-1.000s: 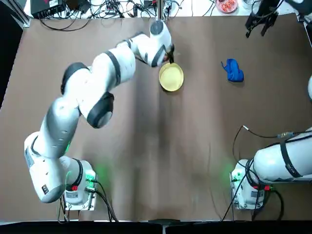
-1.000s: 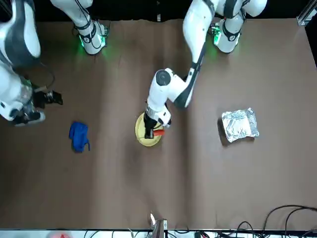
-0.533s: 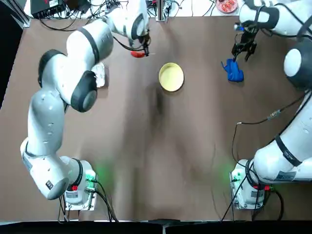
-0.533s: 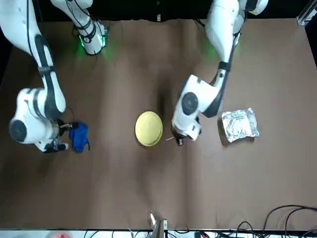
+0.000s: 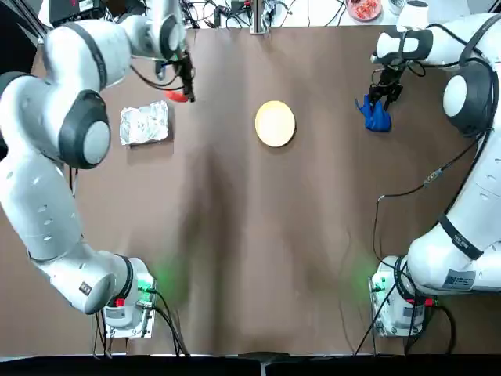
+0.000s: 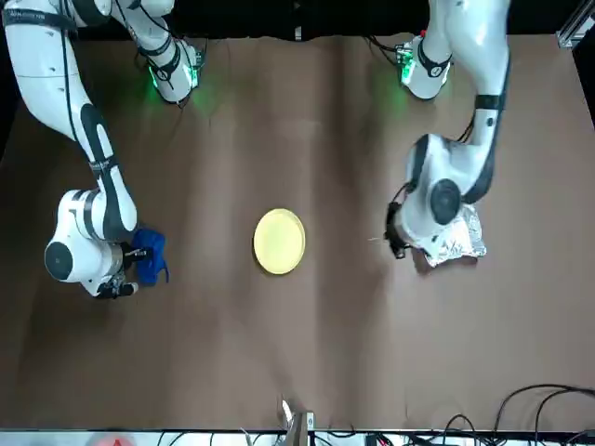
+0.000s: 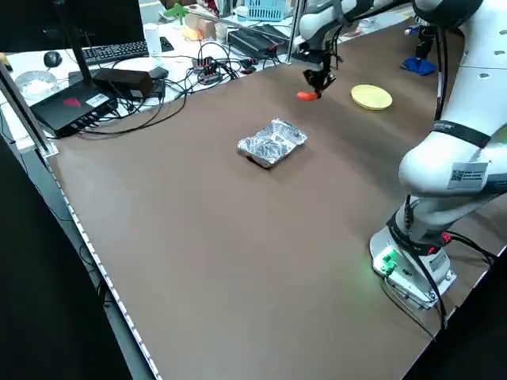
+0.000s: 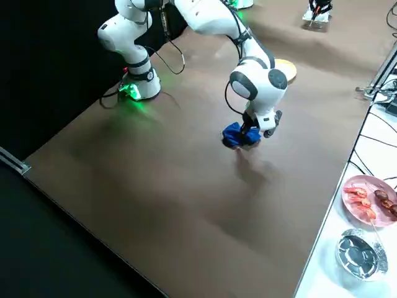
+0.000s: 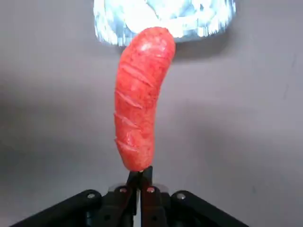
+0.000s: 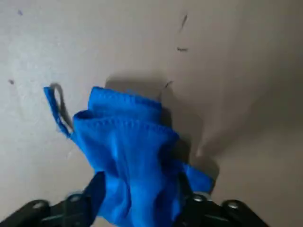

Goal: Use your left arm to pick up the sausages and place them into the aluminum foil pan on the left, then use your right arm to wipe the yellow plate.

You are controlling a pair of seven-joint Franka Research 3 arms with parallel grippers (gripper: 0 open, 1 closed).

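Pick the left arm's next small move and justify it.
Probably carry the sausage a little further toward the foil pan, then lower it. The left tool grips it by one end, and in the top view it hangs beside the pan, on the yellow plate's side.

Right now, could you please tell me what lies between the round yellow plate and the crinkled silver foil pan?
Only bare brown tabletop separates the round yellow plate and crinkled silver foil pan, as the top view shows.
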